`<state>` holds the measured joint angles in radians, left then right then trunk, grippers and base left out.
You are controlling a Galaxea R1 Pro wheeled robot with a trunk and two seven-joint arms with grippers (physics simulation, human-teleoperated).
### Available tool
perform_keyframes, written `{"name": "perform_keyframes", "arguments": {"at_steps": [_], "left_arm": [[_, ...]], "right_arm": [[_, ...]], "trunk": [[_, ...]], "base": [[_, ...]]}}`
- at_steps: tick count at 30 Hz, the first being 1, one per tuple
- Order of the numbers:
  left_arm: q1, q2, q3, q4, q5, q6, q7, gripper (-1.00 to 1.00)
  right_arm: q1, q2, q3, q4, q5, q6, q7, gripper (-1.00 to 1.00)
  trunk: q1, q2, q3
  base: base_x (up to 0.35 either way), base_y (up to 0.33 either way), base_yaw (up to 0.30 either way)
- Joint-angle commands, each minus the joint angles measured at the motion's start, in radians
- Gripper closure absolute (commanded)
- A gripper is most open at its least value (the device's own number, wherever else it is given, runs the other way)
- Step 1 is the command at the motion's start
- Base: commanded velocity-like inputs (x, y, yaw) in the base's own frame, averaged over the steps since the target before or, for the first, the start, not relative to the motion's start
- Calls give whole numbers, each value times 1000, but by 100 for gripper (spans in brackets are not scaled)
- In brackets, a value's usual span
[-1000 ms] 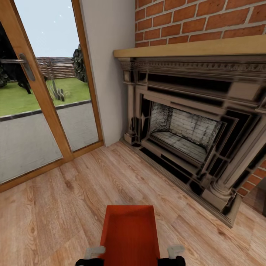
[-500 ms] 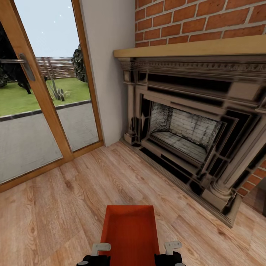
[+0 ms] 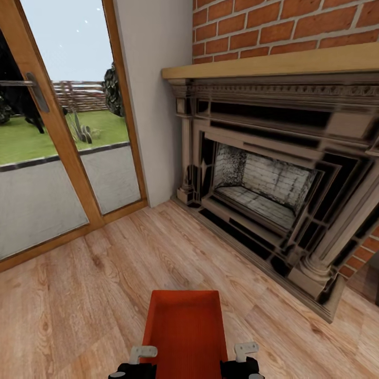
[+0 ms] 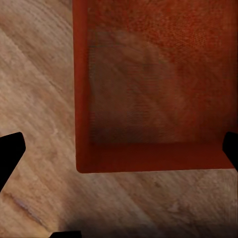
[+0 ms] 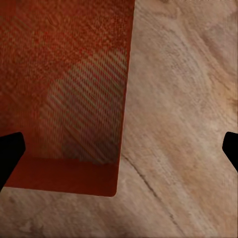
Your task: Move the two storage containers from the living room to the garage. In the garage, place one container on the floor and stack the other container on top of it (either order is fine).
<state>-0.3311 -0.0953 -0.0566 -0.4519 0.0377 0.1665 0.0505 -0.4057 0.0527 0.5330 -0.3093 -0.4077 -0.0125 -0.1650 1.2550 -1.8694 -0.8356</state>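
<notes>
Early stage: one storage container [image 3: 185,331] sits on living-room wood floor [image 3: 95,295] at 6 o'clock, left gripper [image 3: 136,363] and right gripper [image 3: 239,359] spread apart beside it, nothing grasped yet.

Black wrists, black fingers [image 3: 143,352]

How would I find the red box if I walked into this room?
Look for the big brick fireplace beside the glass door. On the light wood floor in front of it lies the storage container, between the left gripper and right gripper. It is flat, lidless, and bright orange-red.
</notes>
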Motion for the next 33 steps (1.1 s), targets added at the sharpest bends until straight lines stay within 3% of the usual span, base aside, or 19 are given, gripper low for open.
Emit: {"name": "perform_keyframes", "arguments": {"at_steps": [1, 25, 33], "left_arm": [[0, 1, -6, -3, 4, 6, 5, -100], [0, 3, -3, -29, 2, 7, 9, -100], [0, 0, -6, -91, 1, 38, 13, -100]], "right_arm": [[-1, 0, 9, -3, -9, -1, -7, -100], [-1, 3, 9, -14, -9, -1, -65, -100], [-1, 0, 10, -49, -9, 1, -87, -100]], "trunk": [[4, -8, -4], [96, -176, -79], [126, -232, -104]], "base": [[0, 0, 0], [0, 0, 0], [0, 0, 0]]}}
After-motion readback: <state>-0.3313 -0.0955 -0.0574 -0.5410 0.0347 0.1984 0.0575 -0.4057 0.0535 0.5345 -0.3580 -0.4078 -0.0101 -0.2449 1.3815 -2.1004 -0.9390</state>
